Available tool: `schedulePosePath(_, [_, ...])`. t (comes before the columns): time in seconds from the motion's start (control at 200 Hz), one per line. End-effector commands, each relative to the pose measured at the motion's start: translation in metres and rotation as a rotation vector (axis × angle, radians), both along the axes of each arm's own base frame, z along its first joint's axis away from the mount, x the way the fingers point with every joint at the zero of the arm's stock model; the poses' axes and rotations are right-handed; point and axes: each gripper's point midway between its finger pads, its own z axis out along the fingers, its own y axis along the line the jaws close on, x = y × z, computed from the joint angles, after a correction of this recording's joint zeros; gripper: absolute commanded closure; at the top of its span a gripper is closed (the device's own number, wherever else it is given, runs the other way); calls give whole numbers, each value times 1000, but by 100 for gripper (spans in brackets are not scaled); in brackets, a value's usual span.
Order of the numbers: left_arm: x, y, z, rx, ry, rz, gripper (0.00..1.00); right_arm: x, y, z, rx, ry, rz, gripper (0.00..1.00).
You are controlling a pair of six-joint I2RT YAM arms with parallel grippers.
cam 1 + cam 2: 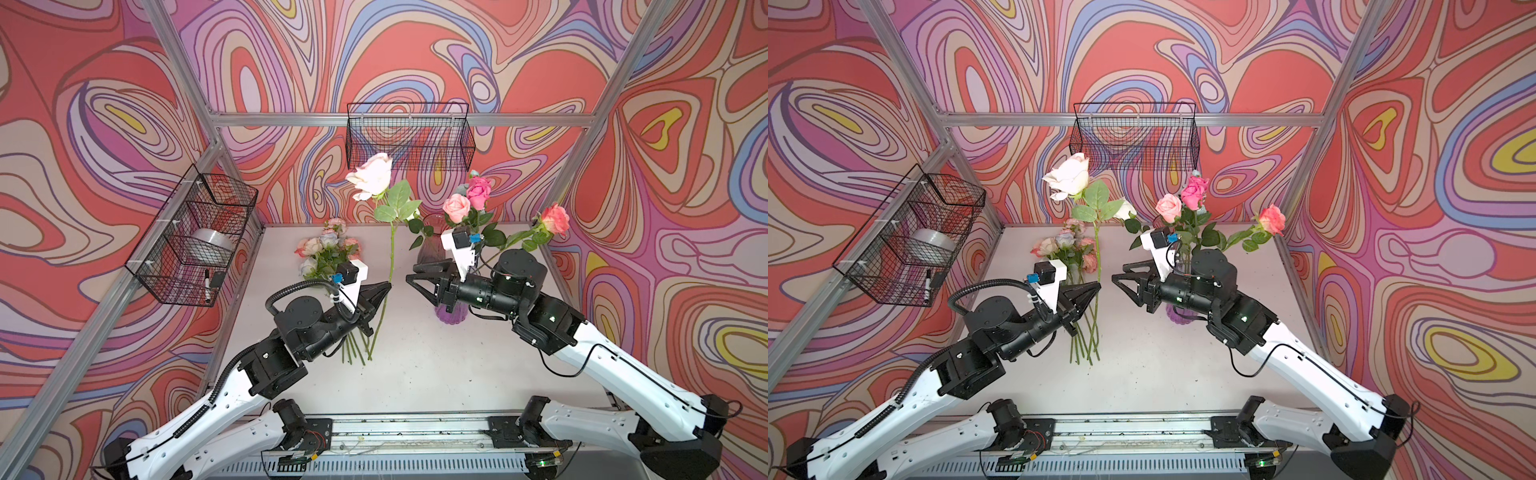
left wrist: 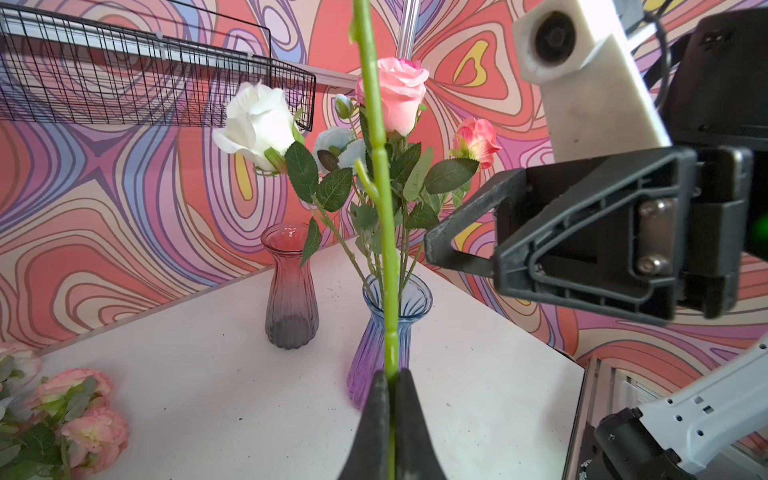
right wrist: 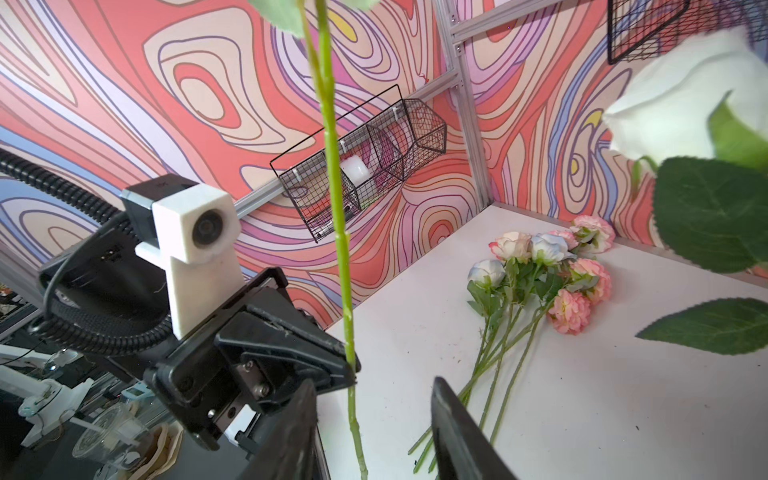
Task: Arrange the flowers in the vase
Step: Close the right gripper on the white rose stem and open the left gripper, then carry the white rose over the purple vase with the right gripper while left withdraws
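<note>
White table in a swirl-patterned booth. L arm comes in from near-left and R arm from near-right, w/ both wrists close together over mid-table.

Wire basket hangs on the back wall. A side basket hangs on the left wall.

Blue-purple vase stands right of centre, partly hidden behind the R wrist in both top views. It holds several roses – pink, coral, white, pale blue. Reddish vase stands near it, toward the back wall.

Loose bunch of pink, white & pale-blue flowers lies flat on the table's left-rear part, stems pointing to the near edge.

Held rose has a pale pink-white bloom. It's roughly upright, head well above the table, w/ its stem running down.

L claw is pressed together, pinching the lower stem. R claw is spread and grips nothing – its tips face the L claw, just beside the stem.

Tape roll sits in the side basket.
</note>
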Motion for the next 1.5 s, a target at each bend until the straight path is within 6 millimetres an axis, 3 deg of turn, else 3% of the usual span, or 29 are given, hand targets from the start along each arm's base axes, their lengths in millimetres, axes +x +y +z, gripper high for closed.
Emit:
schedulePosePath(0.0, [-1,-4,3,-20,1,-12,100,-5,8,9,37,-37,49,54])
schedulePosePath(0.18, [-2,-6,3,-28,4,-26,100,2,22,10,55,-26,81,57])
schedulePosePath(0.29, [-2,-8,2,-23,5,-35,100,6,31,9,64,-13,99,64])
schedulePosePath(0.481, [-1,-11,0,-15,11,-42,100,8,37,13,93,-1,118,90])
schedulePosePath(0.636, [-1,-11,-2,-11,7,-37,100,10,33,13,94,4,89,100])
schedulePosePath(0.686, [0,-8,-2,-15,6,-25,83,11,31,14,87,-3,75,100])
schedulePosePath(0.741, [1,-4,-2,-24,-4,-7,51,13,27,16,77,-13,50,100])
schedulePosePath(0.766, [2,-1,-1,-30,-6,7,42,15,25,17,69,-19,32,100])
schedulePosePath(0.811, [3,6,-1,-39,-11,42,32,19,18,20,44,-39,-15,100])
schedulePosePath(0.866, [3,17,-1,-55,-17,82,27,25,5,23,8,-57,-95,100])
schedulePosePath(1.097, [2,56,-10,-103,-34,220,24,30,-73,46,-128,-173,-425,100])
schedulePosePath(1.312, [1,61,-17,-98,-27,237,23,32,-147,84,-186,-300,-733,100])
schedulePosePath(1.497, [0,60,-20,-95,-18,228,23,41,-173,104,-253,-359,-894,100])
